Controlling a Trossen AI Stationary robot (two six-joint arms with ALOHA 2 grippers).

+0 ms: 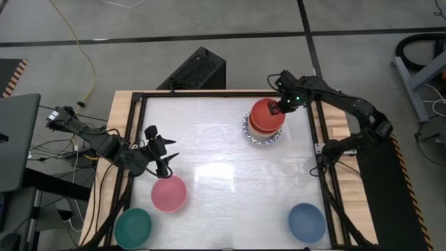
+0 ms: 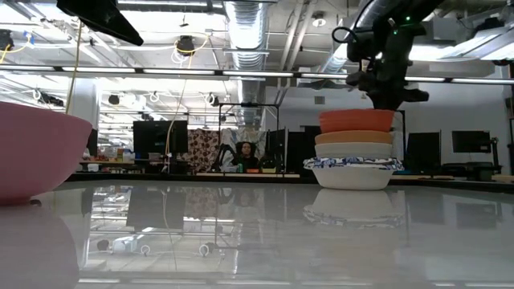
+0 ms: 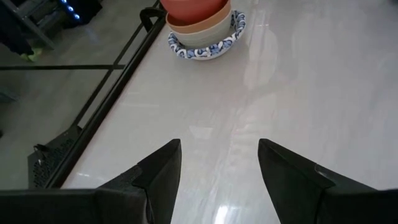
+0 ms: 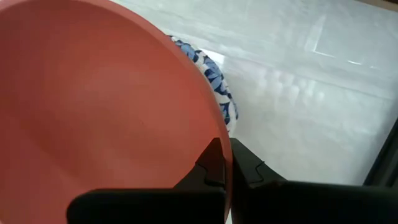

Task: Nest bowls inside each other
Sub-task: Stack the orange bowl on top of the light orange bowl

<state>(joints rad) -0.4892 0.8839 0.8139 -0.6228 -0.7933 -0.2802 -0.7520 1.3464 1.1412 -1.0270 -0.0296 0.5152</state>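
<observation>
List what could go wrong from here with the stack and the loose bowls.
The right end effector is shut on the red bowl atop the stack; pulling away before opening could drag it off. The open left end effector sits beside the pink bowl and could knock it.

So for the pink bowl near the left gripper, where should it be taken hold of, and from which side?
Probably by the rim. The pink bowl sits upright and alone on the table, mouth up, so one finger can go inside the thin wall and one outside. Come from above at the edge nearest the open left gripper, just beyond the bowl. The right gripper pinches the red bowl the same way.
</observation>
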